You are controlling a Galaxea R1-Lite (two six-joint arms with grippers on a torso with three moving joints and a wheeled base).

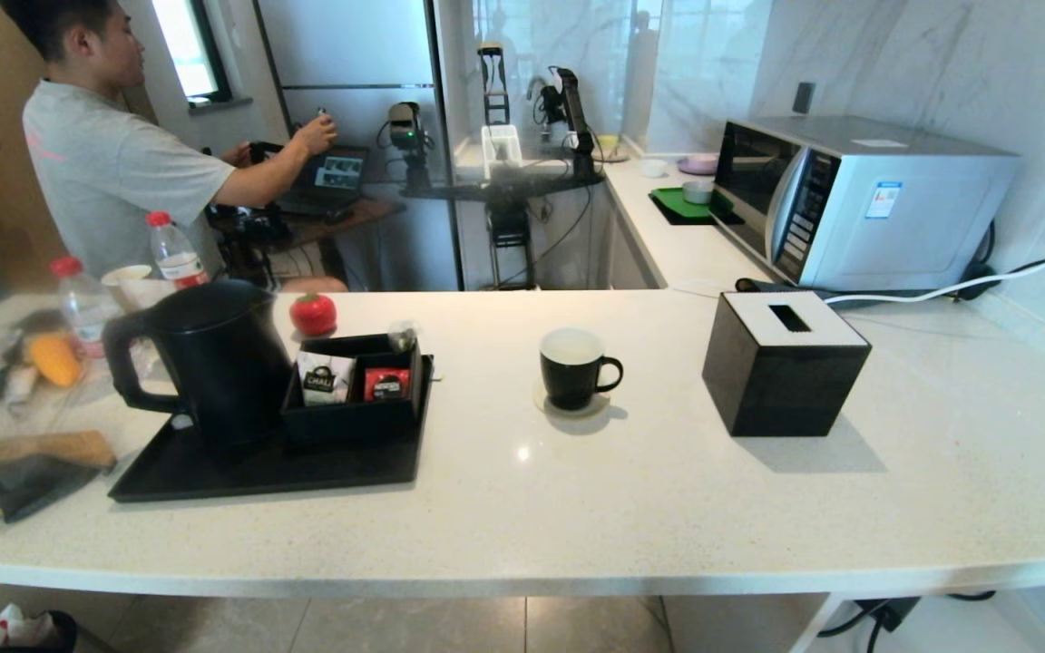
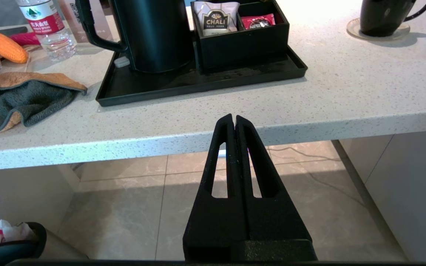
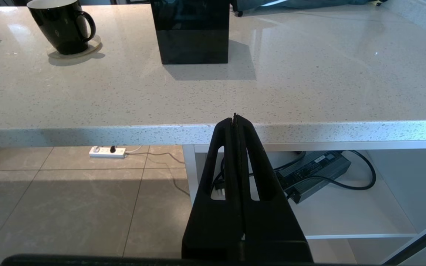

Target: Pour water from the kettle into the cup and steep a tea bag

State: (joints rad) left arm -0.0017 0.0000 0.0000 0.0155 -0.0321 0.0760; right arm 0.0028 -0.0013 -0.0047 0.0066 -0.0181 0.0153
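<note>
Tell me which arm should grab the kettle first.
Left, probably. The kettle stands on the tray at the robot's left, handle outward, ahead of the shut left claw. The right claw, also shut, faces the tissue box.

Left gripper (image 2: 234,119): black, two long slotted fingers (image 2: 223,147) pressed together along their whole length, tips touching, nothing between them. It hung low, out of the head view, its tips pointing forward at the level of the counter's (image 2: 198,125) front edge and short of it, with floor tiles beneath. It touched nothing.

Right gripper (image 3: 234,119): same black build, fingers (image 3: 248,147) likewise closed flat against each other, tips met, nothing held. It sat in a matching low pose, aimed at the front edge of the counter and clear of it.

Neither arm appeared in the head view; both were parked below counter height, side by side in like posture.
</note>
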